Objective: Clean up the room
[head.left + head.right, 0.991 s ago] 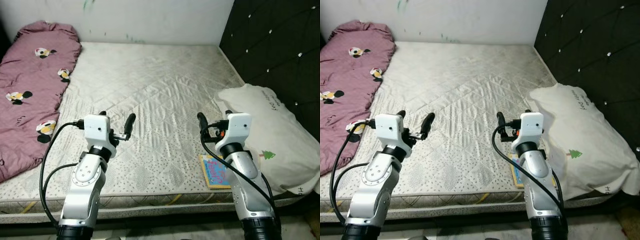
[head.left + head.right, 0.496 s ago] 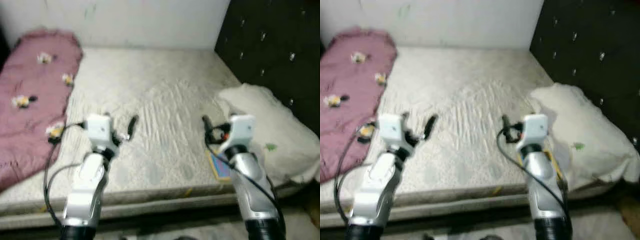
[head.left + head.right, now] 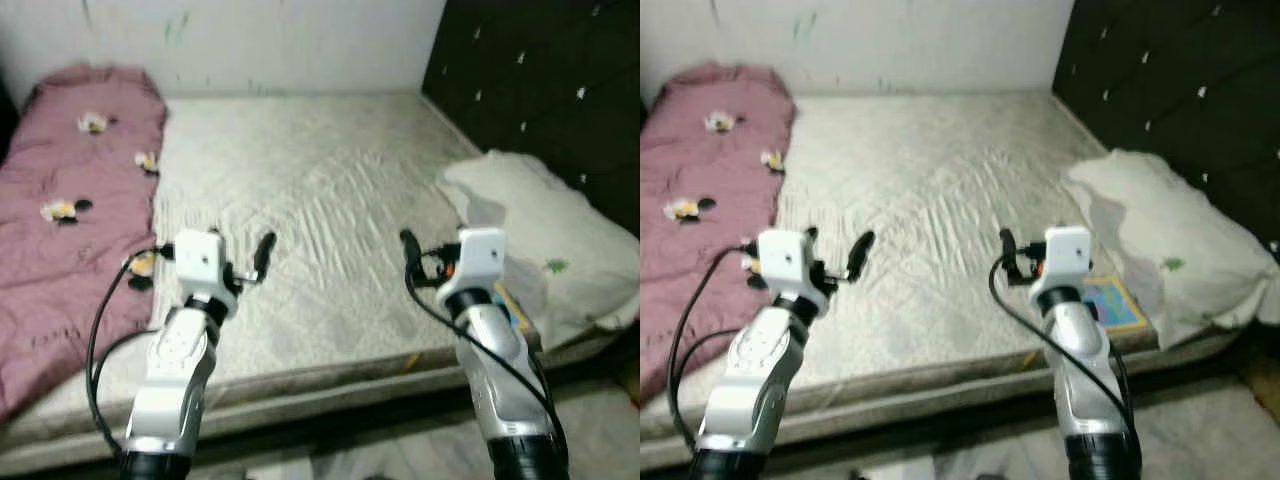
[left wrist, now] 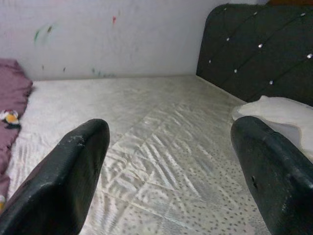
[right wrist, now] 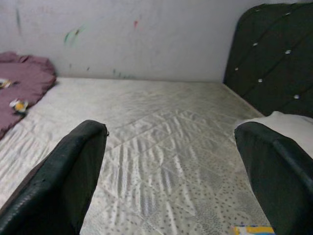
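Note:
A bare quilted mattress [image 3: 310, 170] lies before me. A pink blanket [image 3: 70, 200] with cartoon prints covers its left side. A white pillow [image 3: 540, 215] rests at its right side by the headboard. A small colourful book [image 3: 1110, 302] lies on the mattress's near right corner, just right of my right arm. My left gripper [image 3: 235, 252] hovers open over the near part of the mattress, holding nothing. My right gripper [image 3: 435, 248] is open too, held level beside the pillow and a little left of the book.
A black tufted headboard [image 3: 540, 80] stands along the right. A white wall [image 3: 280, 40] with paint marks runs behind the bed. The mattress's front edge [image 3: 330, 385] runs slantwise below my arms, with floor under it.
The whole picture has shifted and the bed now sits at a slant, so the camera has moved. Both arms keep the same raised pose with open fingers.

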You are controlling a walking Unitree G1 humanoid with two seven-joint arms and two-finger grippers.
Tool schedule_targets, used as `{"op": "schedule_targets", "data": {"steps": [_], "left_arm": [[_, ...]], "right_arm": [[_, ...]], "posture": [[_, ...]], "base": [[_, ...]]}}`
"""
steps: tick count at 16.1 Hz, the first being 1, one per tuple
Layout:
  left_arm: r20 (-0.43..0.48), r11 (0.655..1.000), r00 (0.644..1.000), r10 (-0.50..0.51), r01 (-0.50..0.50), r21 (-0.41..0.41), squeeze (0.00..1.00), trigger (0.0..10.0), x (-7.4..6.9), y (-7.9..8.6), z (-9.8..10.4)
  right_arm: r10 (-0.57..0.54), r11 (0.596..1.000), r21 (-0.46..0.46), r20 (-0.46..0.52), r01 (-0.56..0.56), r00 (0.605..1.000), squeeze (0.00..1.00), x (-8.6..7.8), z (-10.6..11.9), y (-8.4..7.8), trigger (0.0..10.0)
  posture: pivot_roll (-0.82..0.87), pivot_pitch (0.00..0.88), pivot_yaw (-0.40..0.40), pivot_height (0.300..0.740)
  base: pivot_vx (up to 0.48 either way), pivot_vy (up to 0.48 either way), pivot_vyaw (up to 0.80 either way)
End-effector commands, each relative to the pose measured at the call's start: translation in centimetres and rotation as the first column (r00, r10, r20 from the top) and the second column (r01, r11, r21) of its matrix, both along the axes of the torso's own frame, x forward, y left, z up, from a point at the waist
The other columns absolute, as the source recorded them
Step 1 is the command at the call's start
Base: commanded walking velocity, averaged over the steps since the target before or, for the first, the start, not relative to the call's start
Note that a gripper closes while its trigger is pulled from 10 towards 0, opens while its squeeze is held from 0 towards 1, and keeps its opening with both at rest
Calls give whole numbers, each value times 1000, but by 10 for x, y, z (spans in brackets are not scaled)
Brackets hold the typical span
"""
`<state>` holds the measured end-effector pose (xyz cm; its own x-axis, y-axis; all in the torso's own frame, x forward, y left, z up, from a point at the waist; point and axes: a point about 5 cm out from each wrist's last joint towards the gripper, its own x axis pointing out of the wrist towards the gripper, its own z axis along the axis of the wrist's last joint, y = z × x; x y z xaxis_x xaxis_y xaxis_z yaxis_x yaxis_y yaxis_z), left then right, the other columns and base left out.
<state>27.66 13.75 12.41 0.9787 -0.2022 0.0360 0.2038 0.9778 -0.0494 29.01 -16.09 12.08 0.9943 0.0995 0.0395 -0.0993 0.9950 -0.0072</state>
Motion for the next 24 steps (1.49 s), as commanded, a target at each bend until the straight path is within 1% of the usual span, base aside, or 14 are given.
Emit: {"op": "schedule_targets", "data": {"steps": [1,9,12,15,24], "left_arm": [[9,1000,1000,20,-21,6,0,10000,1,7,3],[4,1000,1000,16,-16,-2,0,10000,1,6,3],[3,1000,1000,6,-6,-3,0,10000,-1,3,2],[4,1000,1000,6,-6,-3,0,10000,-1,3,2],[3,1000,1000,7,-7,-6,0,10000,1,3,3]], "right_arm": [[13,1000,9,22,-13,1000,0,2,6,6,10000],[21,1000,11,22,-21,1000,0,2,5,7,10000],[19,1000,9,20,-19,1000,0,1,5,7,10000],[32,999,-10,30,-32,999,0,1,6,8,10000],[38,999,-21,34,-37,999,0,2,7,9,10000]], "posture": [[-56,0,-61,740],[-58,0,-60,740],[-58,0,-60,740],[-58,0,-61,740],[-56,0,-63,740]], "base": [[0,480,0],[0,480,0],[0,480,0],[0,480,0],[0,480,640]]}}
